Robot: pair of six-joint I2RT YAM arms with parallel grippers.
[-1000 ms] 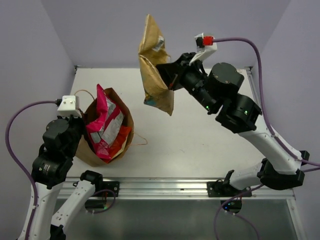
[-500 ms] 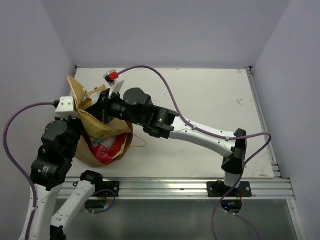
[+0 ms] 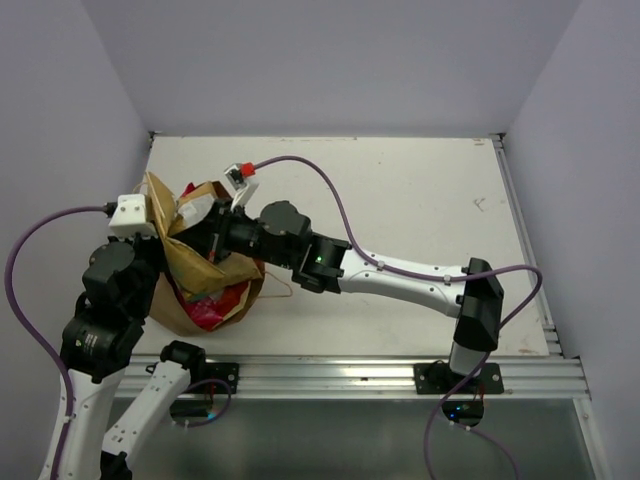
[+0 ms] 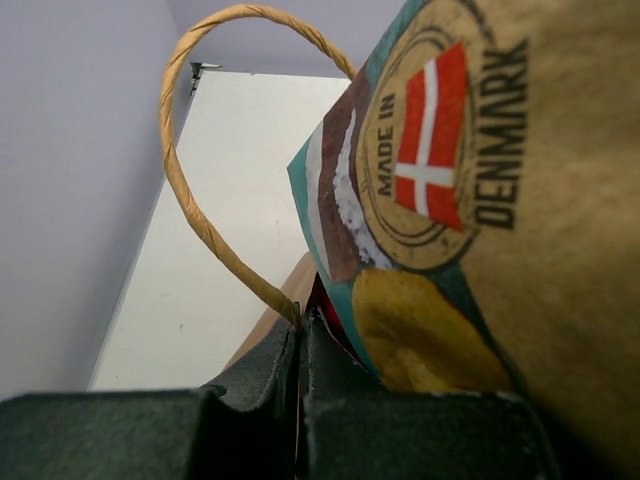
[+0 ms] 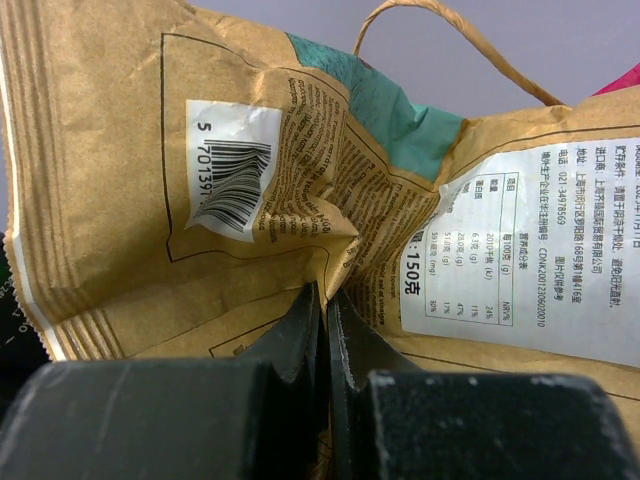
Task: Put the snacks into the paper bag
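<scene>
Top external view: a brown kraft paper bag [image 3: 172, 312] stands by the near left corner of the white counter [image 3: 400, 190], mouth open upward, with both arms meeting over it.
Tan packet: the large matte, creased tan packet [image 3: 185, 255] leans into the bag's mouth, its upper end jutting above the rim toward the left edge.
Print: a red-and-white flag roundel [image 4: 430, 140] reading "Made in Denmark" sits on one face; a barcode [image 5: 232, 180] and a white label [image 5: 520, 240] sit on the other, beside a teal patch.
Other packets: glossy, crumpled red-pink other packets [image 3: 208, 310] lie lower in the bag, partly hidden.
Handle: a thin twisted twine handle [image 4: 167, 150] loops up from the bag's rim.
Right arm: the right arm [image 3: 400, 275] stretches from the near edge high over the counter toward the left, a purple cable [image 3: 330, 190] arching over it.
Right gripper: the right gripper [image 5: 325, 300] pinches a crumpled fold of the tan packet, jaws nearly together.
Left arm: the left arm [image 3: 105, 300] is folded upright at the near left corner, wrist at the bag's left side.
Left gripper: the left gripper [image 4: 300, 335] is clamped on the bag's rim at the foot of the handle.
</scene>
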